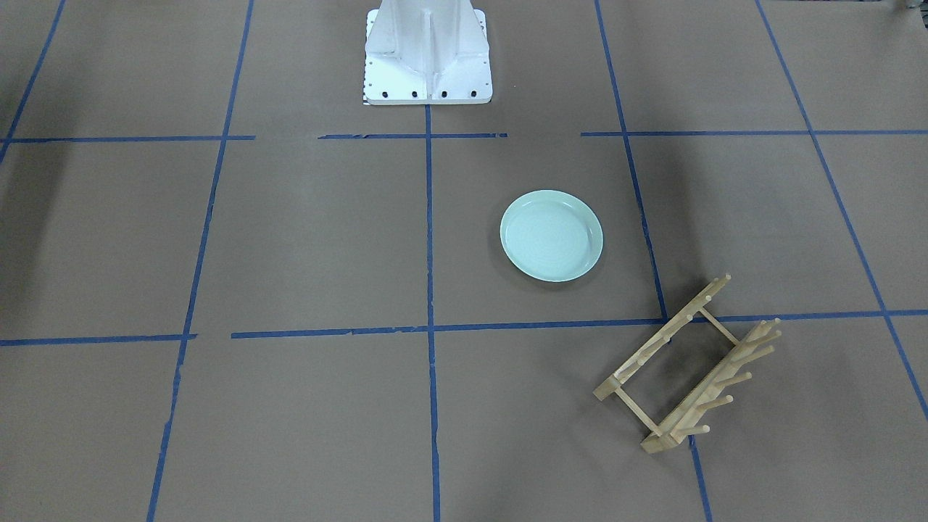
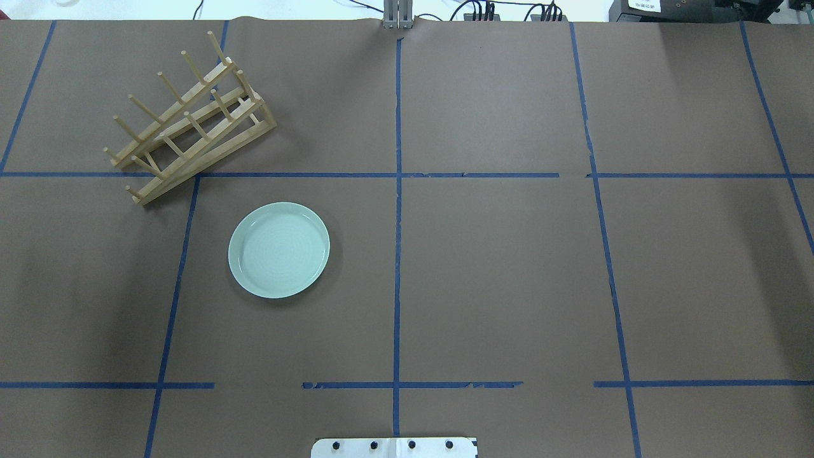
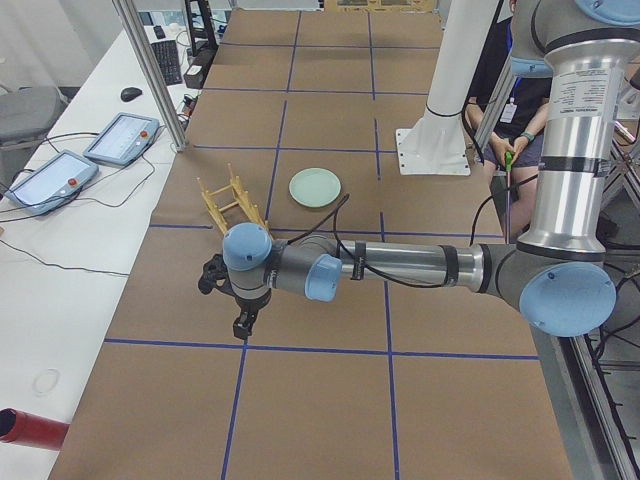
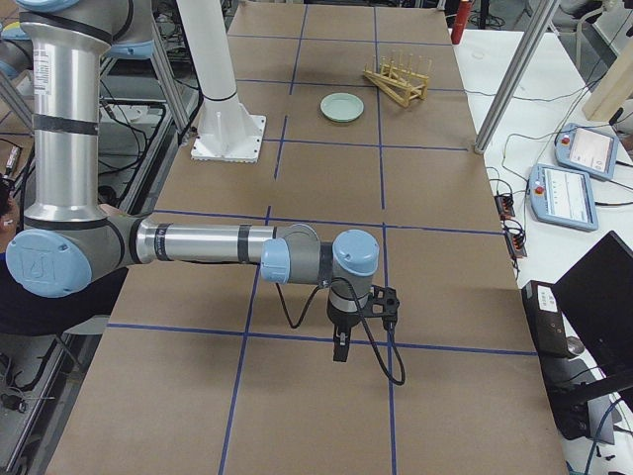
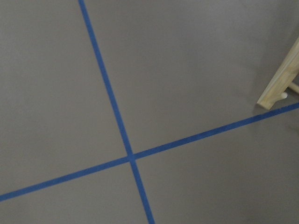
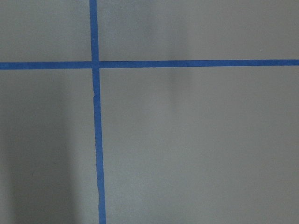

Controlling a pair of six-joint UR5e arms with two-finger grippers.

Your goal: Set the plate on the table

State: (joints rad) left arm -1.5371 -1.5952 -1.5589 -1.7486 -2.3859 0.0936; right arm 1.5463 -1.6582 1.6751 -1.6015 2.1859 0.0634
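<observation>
Robotics lab: brown-paper table [image 2: 509,286] with blue tape grid [image 2: 398,254], white robot pedestal [image 1: 428,51] bolted on it, teach pendants [image 3: 122,138] on the bench beside it, aluminium post [image 3: 150,70] at its edge.

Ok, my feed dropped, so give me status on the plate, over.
Left gripper and right gripper far from plate, jaws open. Plate flat on table. Wooden rack beside it, not touching.

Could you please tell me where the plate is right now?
In the overhead view, the plate lies flat on the table on the robot's left side, just nearer the robot than the wooden rack and apart from it.
</observation>
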